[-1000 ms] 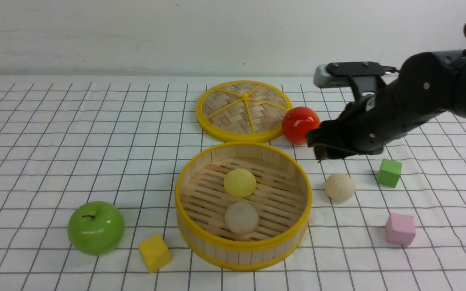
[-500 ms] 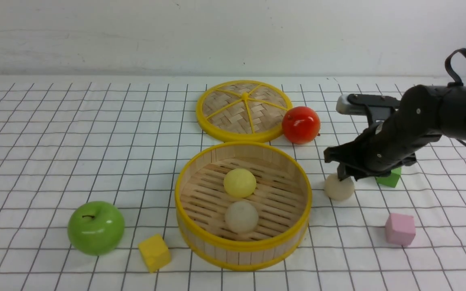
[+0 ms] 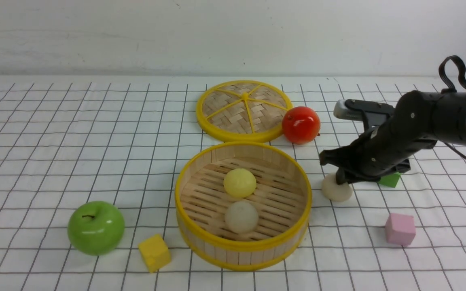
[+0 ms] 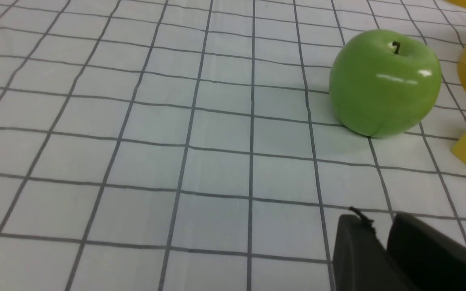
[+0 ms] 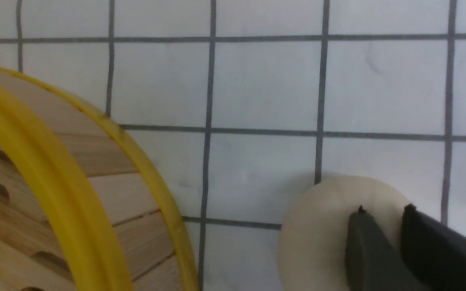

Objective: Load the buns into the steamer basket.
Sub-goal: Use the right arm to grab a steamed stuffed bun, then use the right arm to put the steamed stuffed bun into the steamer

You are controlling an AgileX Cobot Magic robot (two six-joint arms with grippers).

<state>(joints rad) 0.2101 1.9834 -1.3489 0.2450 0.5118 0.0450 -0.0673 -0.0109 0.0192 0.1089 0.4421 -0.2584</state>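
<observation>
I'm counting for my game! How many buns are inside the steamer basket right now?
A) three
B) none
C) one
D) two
D: a pale yellow bun and a cream bun lie on the steamer basket floor, while the third bun sits outside on the table.

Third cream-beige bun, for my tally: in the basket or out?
Out: the cream-beige round bun sits on the checked cloth beside the round wooden steamer basket.

Front overview, wrist close-ups, common steamer basket (image 3: pixel 241 252)
</observation>
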